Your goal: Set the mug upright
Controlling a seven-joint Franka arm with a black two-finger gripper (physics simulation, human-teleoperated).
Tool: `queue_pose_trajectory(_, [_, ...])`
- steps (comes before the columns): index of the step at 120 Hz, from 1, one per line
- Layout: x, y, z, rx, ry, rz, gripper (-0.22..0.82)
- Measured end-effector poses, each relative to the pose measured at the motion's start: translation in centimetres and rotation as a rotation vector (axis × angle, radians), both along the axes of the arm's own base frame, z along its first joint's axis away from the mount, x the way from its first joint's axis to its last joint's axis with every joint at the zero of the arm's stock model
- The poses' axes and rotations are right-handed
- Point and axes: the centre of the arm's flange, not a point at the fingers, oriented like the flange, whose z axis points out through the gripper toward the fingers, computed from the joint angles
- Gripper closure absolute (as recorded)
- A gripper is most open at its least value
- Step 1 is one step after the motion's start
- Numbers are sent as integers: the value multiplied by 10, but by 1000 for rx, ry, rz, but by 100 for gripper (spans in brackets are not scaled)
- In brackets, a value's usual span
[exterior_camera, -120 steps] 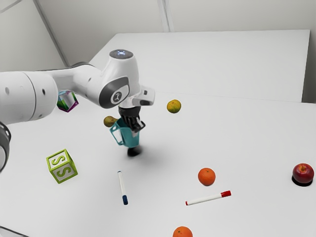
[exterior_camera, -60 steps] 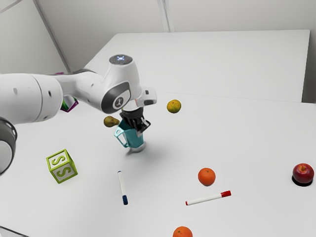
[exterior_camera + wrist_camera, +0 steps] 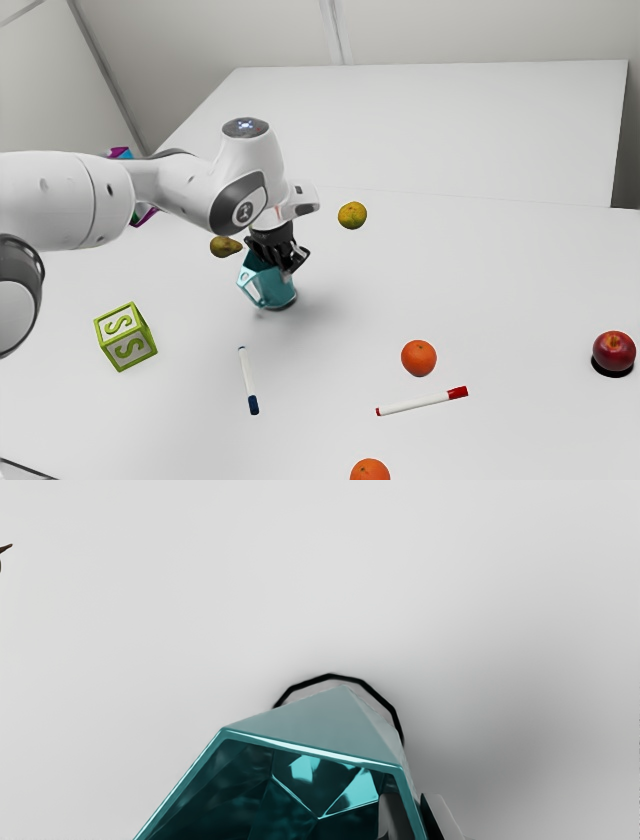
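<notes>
Teal and faceted, the mug is being pinched by its wall in the tool and is being held mouth up, slightly tilted, near the pear, base close to the tabletop.

Mug at the gripper: smooth, faceted, glossy on the inside and along the rim, with bright reflections; outer wall softer in sheen. Glaze or metal, hard to say from here. Tabletop beneath the gripper: matt, smooth. Arm shell above it: smooth, plastic-looking, satin. Blue-capped marker near the gripper, red-capped marker farther off: smooth, plastic-looking. Apple, well apart from the gripper: shiny skin.
</notes>
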Motion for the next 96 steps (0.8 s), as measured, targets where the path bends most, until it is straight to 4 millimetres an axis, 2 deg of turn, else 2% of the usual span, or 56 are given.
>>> queue_pose_trajectory(19, [0, -1, 1, -7, -2, 13, 56])
queue_pose_trajectory(28, [0, -1, 7, -12, -11, 17, 46])
queue_pose_trajectory(50, [-4, -1, 37, -40, -47, 33, 30])
queue_pose_trajectory(68, [-2, -11, 65, -74, -60, 25, 16])
queue_pose_trajectory(76, [4, -5, 83, -88, -71, 37, 12])
queue_pose_trajectory(96, [25, 38, 165, -161, -107, 96, 5])
